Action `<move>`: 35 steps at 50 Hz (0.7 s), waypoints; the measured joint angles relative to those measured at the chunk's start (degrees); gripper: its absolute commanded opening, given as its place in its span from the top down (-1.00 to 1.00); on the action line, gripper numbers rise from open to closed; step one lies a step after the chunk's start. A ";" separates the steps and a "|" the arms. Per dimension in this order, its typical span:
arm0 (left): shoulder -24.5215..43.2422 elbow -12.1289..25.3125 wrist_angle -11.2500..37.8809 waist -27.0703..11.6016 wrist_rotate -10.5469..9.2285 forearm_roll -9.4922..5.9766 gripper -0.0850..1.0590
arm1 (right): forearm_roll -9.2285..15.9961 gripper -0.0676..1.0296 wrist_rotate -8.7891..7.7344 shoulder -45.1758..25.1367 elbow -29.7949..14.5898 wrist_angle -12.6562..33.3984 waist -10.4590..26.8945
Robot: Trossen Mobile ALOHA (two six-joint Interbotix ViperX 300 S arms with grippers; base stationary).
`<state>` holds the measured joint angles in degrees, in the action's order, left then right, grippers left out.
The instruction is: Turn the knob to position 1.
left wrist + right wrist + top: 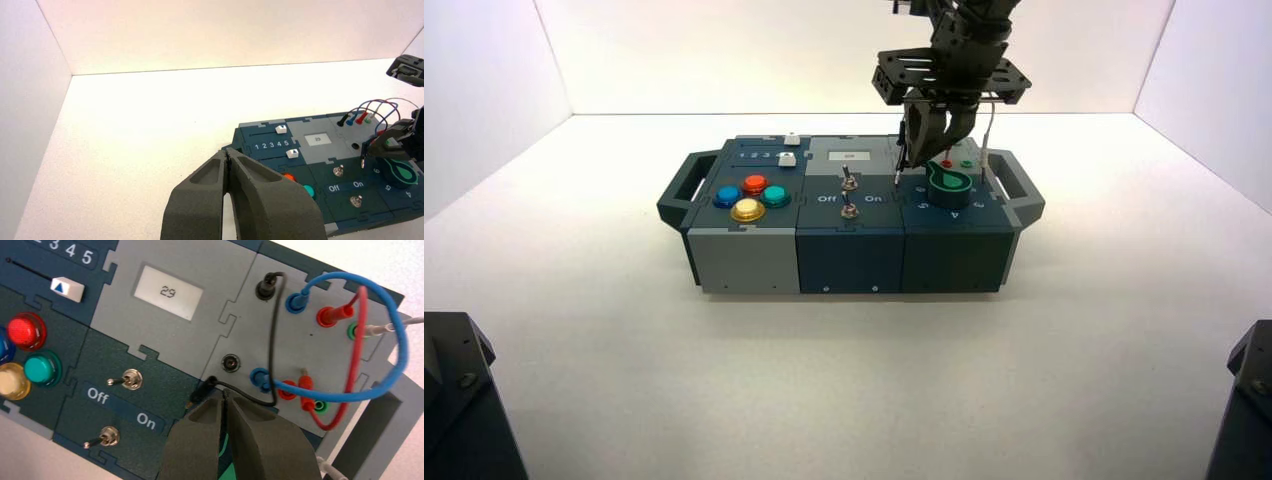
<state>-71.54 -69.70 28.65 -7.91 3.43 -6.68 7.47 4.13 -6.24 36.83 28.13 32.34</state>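
Note:
The knob (948, 182), a green teardrop cap on a short dark cylinder, sits on the right part of the box (849, 255). My right gripper (932, 140) hangs over it from behind, fingers shut, tips just above the cap. In the right wrist view the shut gripper (225, 394) covers most of the knob (226, 446), with only a green sliver showing between the fingers. The left wrist view shows the knob (401, 172) under the right gripper (387, 142). My left gripper (227, 156) is shut and empty, held off the box's left end.
A loose black plug (200, 392) dangles beside the right fingers. Blue, red and black wires (400, 340) loop over the sockets behind the knob. Two metal toggles (131, 380) stand by Off/On. The display (169, 292) reads 29. Coloured push-buttons (750, 197) are on the left.

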 measured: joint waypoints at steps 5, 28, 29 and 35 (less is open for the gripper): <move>-0.09 0.00 0.00 0.00 0.00 0.00 0.91 | 0.09 0.92 0.18 0.00 0.00 0.18 0.00; -0.35 0.00 0.00 0.00 0.00 0.09 0.91 | -0.09 0.92 0.26 0.00 -0.62 0.88 0.09; -0.35 0.00 0.00 0.00 0.00 0.09 0.91 | -0.09 0.92 0.26 0.09 -0.62 0.97 0.09; -0.35 0.00 0.00 0.00 0.00 0.09 0.91 | 0.00 0.92 0.26 0.00 -0.70 1.14 0.18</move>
<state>-71.89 -69.70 28.65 -7.91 3.43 -6.59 7.47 4.39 -6.24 36.12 29.27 32.52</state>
